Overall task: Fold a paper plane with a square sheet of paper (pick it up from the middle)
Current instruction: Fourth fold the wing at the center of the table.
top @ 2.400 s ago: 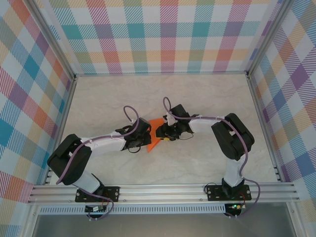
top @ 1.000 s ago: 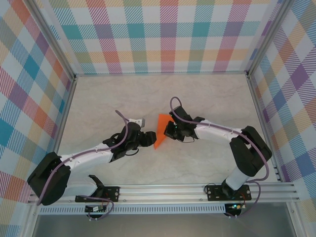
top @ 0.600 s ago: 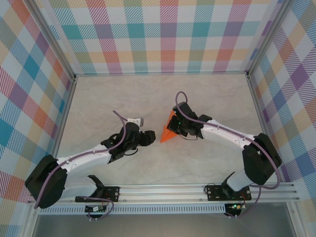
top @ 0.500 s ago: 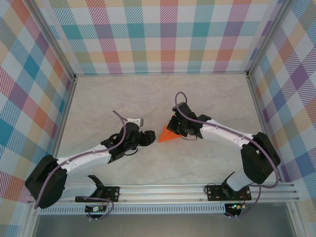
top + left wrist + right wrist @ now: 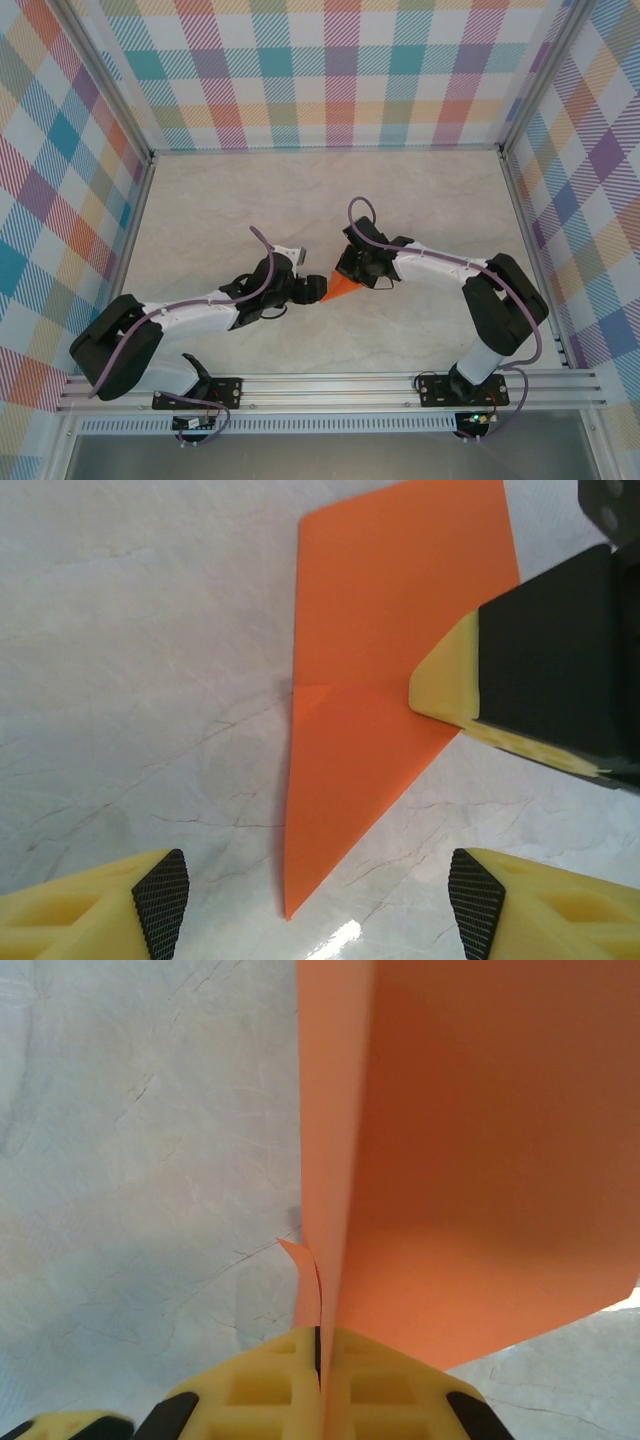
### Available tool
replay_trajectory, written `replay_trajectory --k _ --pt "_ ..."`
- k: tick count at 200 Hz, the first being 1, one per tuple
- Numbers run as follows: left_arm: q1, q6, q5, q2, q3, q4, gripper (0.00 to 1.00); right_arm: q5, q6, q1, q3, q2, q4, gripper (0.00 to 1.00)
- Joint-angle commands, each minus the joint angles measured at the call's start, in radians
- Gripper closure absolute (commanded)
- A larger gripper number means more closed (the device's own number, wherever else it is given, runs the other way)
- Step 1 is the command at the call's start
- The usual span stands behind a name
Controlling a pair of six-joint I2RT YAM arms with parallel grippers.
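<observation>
Yellow-padded and pressed together, the right gripper [image 5: 320,1360] pinches the paper plane [image 5: 450,1210] by one edge. From its wrist camera the bright orange paper rises straight out of the closed seam between the two pads. One layer shows edge-on and a broader flap spreads to the right. A small curl of orange peeks out just left of the seam.

Across from it, the left gripper [image 5: 317,900] stands spread, its two yellow fingers with black pads well apart and holding nothing. From its wrist camera the plane's sharp tip points down into the gap between those fingers without touching either one. A short crease crosses the orange face about halfway along, level with the right gripper's yellow and black finger clamped on the side. I cannot tell whether the tip rests on the surface or hangs just above it.

From overhead, the two grippers meet near the middle of the pale marbled table [image 5: 230,200], the orange dart between them with its point toward the left arm. Both white arms reach in from their bases on the aluminium rail [image 5: 330,385] at the near edge. Plaid walls [image 5: 340,80] in pastel checks close in the other three sides.
</observation>
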Motion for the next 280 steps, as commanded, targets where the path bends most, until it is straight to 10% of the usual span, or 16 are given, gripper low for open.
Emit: replay_trajectory --k 1,280 --pt "-0.021 0.076 0.032 0.040 -0.008 0.095 0.28 -0.017 0.041 0.008 -0.014 0.001 -0.056 0.96" --pt "-0.208 0.634 -0.128 0.327 -0.025 0.439 0.68 -0.202 0.115 -0.073 -0.002 0.045 -0.098 0.93"
